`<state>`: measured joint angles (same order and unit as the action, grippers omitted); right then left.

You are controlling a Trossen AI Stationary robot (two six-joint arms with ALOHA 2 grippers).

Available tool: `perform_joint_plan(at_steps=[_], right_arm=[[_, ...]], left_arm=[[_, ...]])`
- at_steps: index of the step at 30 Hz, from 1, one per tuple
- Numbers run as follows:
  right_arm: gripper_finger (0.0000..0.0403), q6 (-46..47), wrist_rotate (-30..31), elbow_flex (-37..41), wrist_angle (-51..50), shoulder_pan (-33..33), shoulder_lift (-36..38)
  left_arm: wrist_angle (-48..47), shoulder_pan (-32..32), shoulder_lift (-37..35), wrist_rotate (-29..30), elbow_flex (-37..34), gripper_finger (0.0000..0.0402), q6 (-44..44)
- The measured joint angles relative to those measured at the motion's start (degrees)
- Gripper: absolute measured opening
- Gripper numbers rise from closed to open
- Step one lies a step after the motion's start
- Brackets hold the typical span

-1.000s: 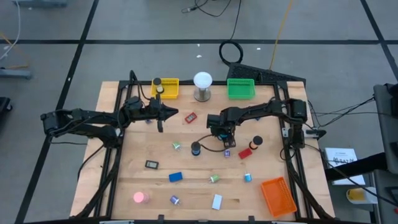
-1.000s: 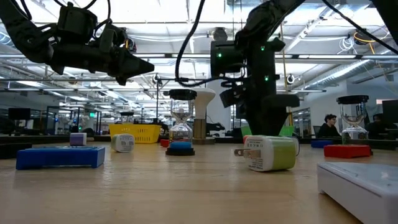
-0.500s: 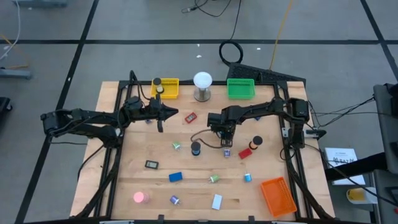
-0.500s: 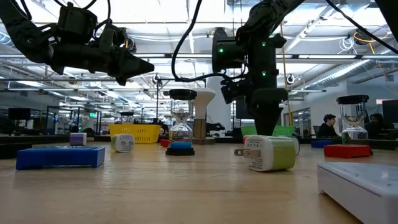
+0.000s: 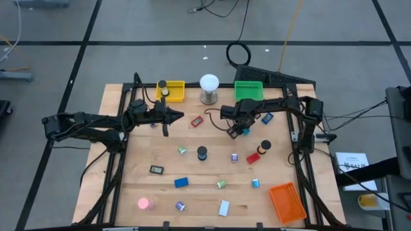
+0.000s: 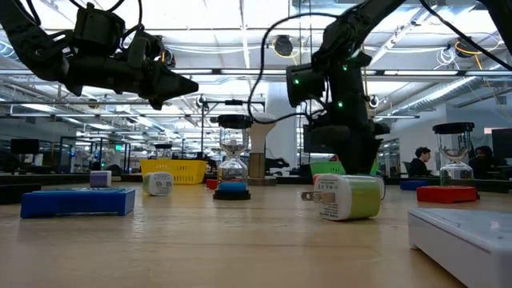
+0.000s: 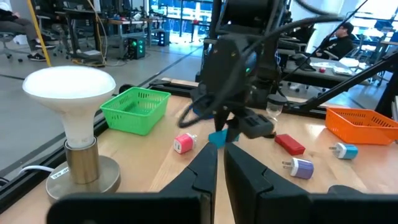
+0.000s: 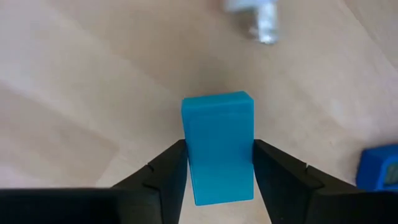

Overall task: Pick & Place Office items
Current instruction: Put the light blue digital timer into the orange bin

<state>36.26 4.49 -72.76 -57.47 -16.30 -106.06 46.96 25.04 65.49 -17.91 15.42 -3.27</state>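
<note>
Pale wooden tabletop point(image 5: 199, 173), small items scattered. Right gripper point(image 5: 238, 130) low over mid-table near flat green plastic basket point(image 5: 248, 91), arm reaching in from right edge, wrist turned down. Fingers point(image 8: 163, 175) part open on either side of small light-blue rectangular block point(image 8: 219, 146), block resting on the wood. Left gripper point(image 5: 182, 117) hovering near yellow tray point(image 5: 172, 90), arm stretched level, jaws closed, nothing held.
</note>
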Motion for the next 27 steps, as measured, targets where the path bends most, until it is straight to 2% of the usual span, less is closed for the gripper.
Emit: perform_joint_plan(at_steps=[17,22,27], right_arm=[[0.0227,-0.38,-0.33,2.42,-0.57,-0.50,1.12],[0.0217,0.45,-3.80,6.28,4.61,-0.98,1.40],[0.0186,0.66,-3.30,7.60,6.06,-0.94,1.51]], left_arm=[[0.01,-0.04,0.00,0.02,0.00,0.0031,0.00],[0.00,-0.03,0.00,0.00,0.00,0.0031,0.00],[0.00,-0.02,0.00,0.00,0.00,0.0031,-0.01]])
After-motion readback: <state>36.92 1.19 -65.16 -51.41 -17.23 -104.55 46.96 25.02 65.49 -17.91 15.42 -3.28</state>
